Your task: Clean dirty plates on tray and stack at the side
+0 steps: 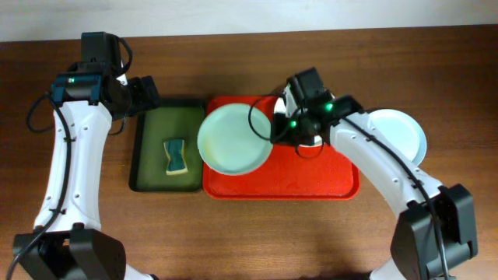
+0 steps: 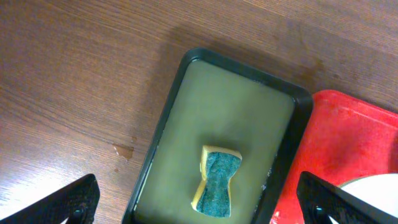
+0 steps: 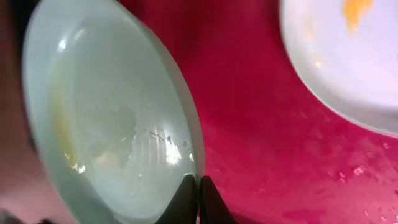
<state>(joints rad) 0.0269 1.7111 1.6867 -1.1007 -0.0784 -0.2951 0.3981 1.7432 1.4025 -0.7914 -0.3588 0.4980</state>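
Brown wooden table point(image 1: 233, 241): at the left edge of the bright red rectangular plastic tray point(image 1: 311, 183), the right gripper point(image 3: 199, 190) clamps the rim of a round pale mint-green plate point(image 1: 232, 140) (seemingly about to set it down); the left gripper point(image 2: 198, 193) hangs open beyond.

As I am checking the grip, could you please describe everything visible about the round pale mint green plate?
The round pale mint green plate is shallow and glossy, perhaps plastic, with a faint yellowish smear inside. It faces up over the left end of the bright red rectangular tray, overhanging the dark green tray. The right gripper is shut on its rim.
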